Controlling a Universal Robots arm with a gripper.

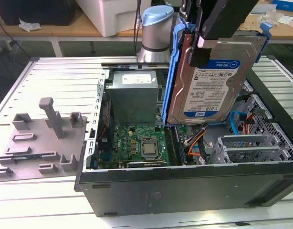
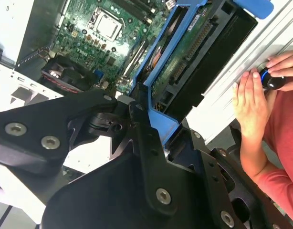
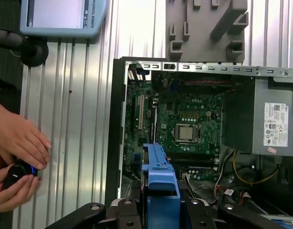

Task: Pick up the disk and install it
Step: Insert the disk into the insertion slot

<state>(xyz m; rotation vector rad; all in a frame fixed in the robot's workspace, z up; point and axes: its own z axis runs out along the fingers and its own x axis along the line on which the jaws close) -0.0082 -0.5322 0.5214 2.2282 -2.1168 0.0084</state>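
The disk (image 1: 211, 81), a silver hard drive with a white-and-blue label in a blue carrier frame (image 1: 172, 71), hangs on edge above the open computer case (image 1: 184, 186). My gripper (image 1: 204, 40) is shut on its upper end. In the second wrist view the gripper (image 2: 153, 124) clamps the blue frame, and the disk's green circuit side (image 2: 184, 62) faces the camera. In the first wrist view the blue carrier (image 3: 160, 186) sits between the black fingers (image 3: 199, 212), over the motherboard (image 3: 184, 129).
Inside the case are a power supply (image 1: 134, 90), a motherboard (image 1: 141, 143), cables (image 1: 194, 143) and a grey metal drive cage (image 1: 246, 145) at the exterior view's right. A grey fixture plate (image 1: 41, 138) lies beside the case. A person's hands (image 3: 17, 157) hold a knob near the case.
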